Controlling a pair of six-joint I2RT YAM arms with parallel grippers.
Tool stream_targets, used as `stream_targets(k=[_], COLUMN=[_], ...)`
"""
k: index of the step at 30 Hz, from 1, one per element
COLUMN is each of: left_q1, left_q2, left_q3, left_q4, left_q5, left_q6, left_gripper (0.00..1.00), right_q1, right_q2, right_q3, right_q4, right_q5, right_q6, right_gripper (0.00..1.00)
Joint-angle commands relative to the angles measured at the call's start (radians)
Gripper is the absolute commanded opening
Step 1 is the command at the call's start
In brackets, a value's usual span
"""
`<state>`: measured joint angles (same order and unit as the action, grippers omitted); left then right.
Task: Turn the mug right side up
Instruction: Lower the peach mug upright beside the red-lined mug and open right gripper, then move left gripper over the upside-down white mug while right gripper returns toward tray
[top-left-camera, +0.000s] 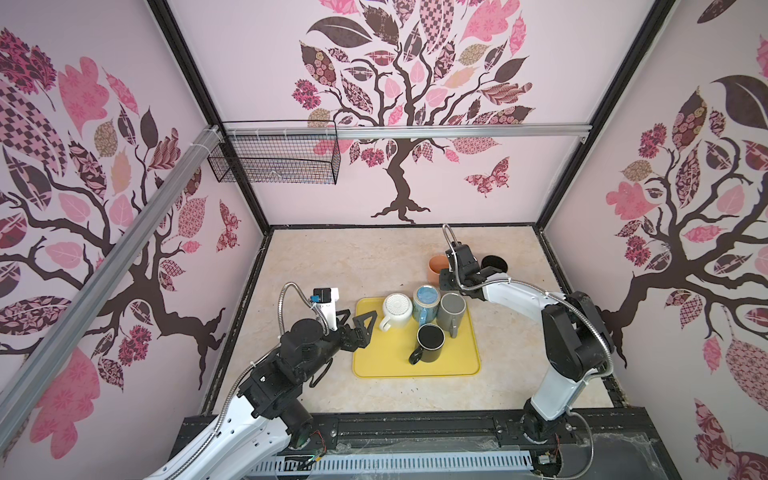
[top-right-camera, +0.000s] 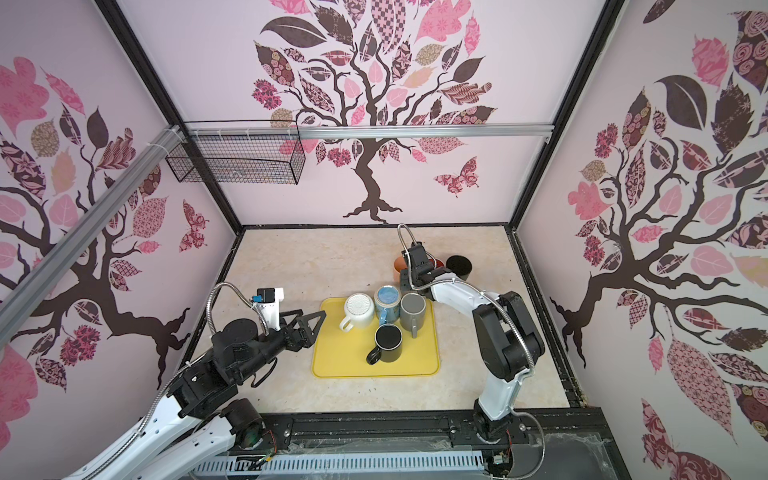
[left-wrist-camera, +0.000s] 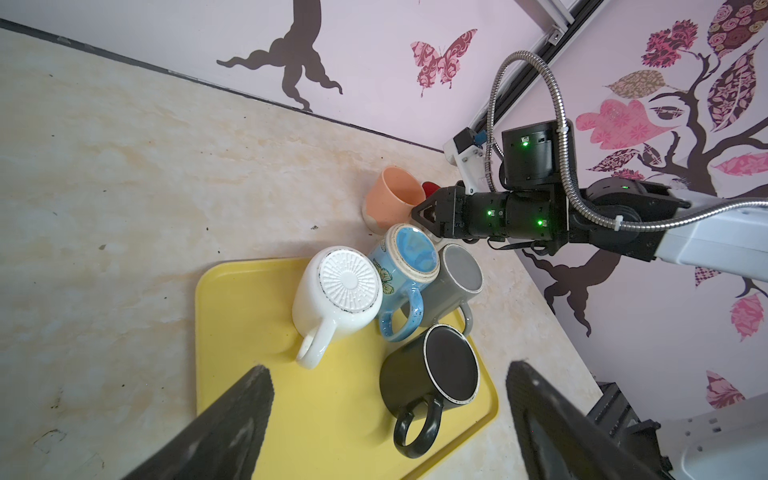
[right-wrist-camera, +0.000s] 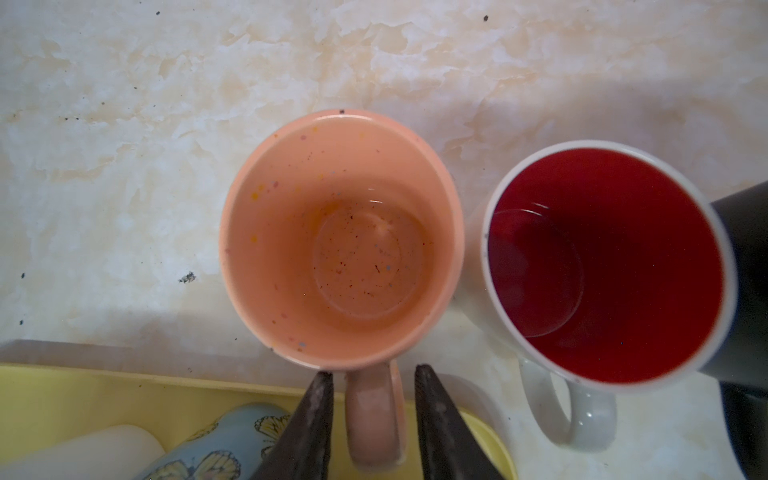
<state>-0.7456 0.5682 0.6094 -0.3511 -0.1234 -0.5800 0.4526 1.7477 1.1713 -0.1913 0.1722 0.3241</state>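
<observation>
From up top: a yellow tray (top-left-camera: 415, 368) sits mid-table (top-left-camera: 332, 257) with four mugs on it: white mug (top-left-camera: 397, 306), blue mug (top-left-camera: 427, 296), grey mug (top-left-camera: 452, 306) and black mug (top-left-camera: 431, 337). All of them look bottom-up. The peach mug (top-left-camera: 436, 266) is off the tray, standing mouth-up on the table just past the tray's far edge. In both top views the right arm (top-left-camera: 515, 291) bends over it. A dark mug (top-right-camera: 459, 266) stands upright further back on the right. The left pincer (top-left-camera: 362, 314) hangs at the tray's left edge, spread wide, nothing in it.

Left wrist cam shows the same thing: its two fingers (left-wrist-camera: 232, 419) gape well apart over the near end of the tray with only air between them. You can also spot the right pincer (left-wrist-camera: 420, 212) nosing at the peach mug's side, right next to the blue mug.

Right wrist cam looks straight down into the peach mug, which is speckled inside. The fingers (right-wrist-camera: 440, 424) sit either side of its handle (right-wrist-camera: 374, 415) with a sliver of gap on each side, so the pincer is slightly open and not squeezing anything. A red-lined mug (right-wrist-camera: 602, 266) stands upright just beside it. I can't tell if those two touch.
</observation>
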Motion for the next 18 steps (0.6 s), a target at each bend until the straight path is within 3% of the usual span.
stream_targets(k=[1,8,18], left_q1=[0.005,0.005,-0.010], left_q2=[0.010,0.125,0.444], left_q3=[-0.031,-0.041,0.039], left_q4=[0.016,-0.020,0.019], left_q5=[-0.020,-0.110,-0.070], left_q6=[0.005,0.060,0.155], left_gripper=[0.91,0.89,0.66], right_q1=[-0.003,0.023,0.308], right_q2=[-0.125,-0.392,-0.553], right_q3=[0.013,-0.052,-0.117], right_q4=[-0.004,-0.008,-0.116], right_q5=[0.019,0.025,0.104], right_q6=[0.014,0.032,0.012], right_gripper=[0.38,0.42,0.43])
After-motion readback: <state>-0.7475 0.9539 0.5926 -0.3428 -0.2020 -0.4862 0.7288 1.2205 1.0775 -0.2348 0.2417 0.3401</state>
